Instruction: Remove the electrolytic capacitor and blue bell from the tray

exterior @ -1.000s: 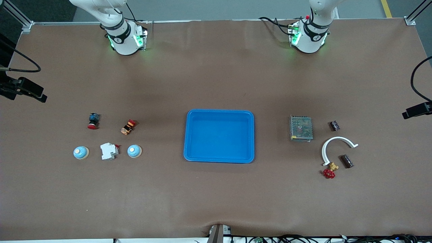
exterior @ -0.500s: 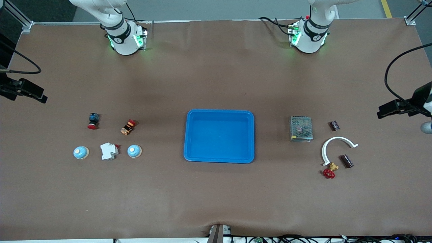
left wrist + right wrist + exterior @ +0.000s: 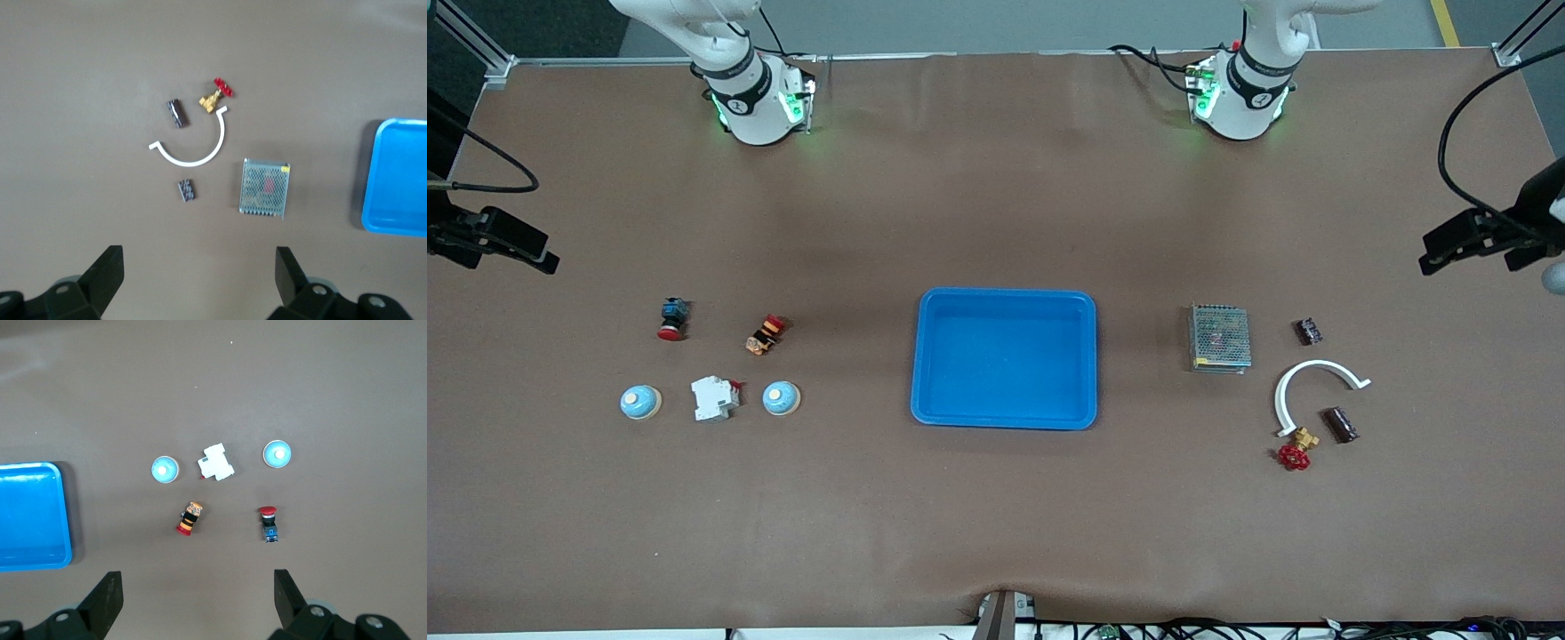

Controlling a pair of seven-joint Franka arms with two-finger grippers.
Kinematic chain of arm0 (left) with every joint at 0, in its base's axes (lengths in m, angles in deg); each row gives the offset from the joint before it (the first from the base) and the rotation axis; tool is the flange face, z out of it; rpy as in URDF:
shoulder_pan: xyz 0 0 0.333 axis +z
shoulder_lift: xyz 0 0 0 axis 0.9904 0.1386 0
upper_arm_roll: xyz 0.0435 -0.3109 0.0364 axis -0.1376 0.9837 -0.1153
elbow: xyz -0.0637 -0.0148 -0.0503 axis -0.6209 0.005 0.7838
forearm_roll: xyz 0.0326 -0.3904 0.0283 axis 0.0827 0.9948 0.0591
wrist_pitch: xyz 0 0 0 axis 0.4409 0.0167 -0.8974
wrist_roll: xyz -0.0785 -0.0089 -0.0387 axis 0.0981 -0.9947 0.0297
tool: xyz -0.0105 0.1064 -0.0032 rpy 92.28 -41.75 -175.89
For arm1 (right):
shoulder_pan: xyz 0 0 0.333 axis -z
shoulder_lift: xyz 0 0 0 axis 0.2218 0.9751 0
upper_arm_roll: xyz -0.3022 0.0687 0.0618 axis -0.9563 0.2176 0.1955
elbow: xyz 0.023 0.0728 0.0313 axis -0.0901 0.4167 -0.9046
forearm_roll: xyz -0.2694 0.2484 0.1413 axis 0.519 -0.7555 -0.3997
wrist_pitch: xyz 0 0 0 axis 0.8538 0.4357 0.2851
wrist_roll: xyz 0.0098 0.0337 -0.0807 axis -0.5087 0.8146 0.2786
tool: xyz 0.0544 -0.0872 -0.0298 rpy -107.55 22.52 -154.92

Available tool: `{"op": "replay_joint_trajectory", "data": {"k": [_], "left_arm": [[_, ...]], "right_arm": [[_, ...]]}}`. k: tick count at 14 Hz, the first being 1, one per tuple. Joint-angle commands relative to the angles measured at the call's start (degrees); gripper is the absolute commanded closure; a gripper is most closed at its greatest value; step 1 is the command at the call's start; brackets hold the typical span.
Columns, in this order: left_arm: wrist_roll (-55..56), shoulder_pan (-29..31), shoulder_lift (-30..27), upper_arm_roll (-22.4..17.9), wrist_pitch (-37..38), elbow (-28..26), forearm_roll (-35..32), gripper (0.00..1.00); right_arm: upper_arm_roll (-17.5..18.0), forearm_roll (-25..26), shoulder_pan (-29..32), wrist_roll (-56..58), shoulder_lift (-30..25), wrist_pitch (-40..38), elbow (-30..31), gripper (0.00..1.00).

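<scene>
Blue tray (image 3: 1005, 422), left claw (image 3: 197, 270) open, right claw (image 3: 197, 593) open

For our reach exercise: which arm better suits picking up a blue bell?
Right. Both blue bells lie at its end, in its wrist view; the left jaws hang at the left arm's end.

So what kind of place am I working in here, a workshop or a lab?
Most likely a robotics lab bench set up for recording: two arm bases bolted along a table under a brown cover, small electrical parts laid out on one side of a blue tray, and cables along the table's edge.
</scene>
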Motion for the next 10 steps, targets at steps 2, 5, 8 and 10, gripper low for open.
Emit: {"op": "replay_joint_trajectory", "data": {"k": [2,5,8,10], "left_arm": [[-0.7,0.6,-8.0,0.5,-5.7,-12.0,1.2,0.0],[0.1,0.7,-7.4,1.4,-5.7,-11.5,1.2,0.0],[-0.4,1.9,-4.9,1.7,-5.4,-8.9,1.0,0.0],[-1.0,2.8,-4.9,3.3,-5.2,-8.9,1.1,0.0]], "right_arm": [[0.2,-1.0,0.4,0.5,-1.2,0.5,1.3,0.0],[0.2,-1.0,0.1,0.5,-1.2,0.5,1.3,0.0],[0.2,-1.0,0.0,0.5,-1.2,0.4,1.3,0.0],[0.2,-1.0,0.0,0.5,-1.2,0.5,1.3,0.0]]}}
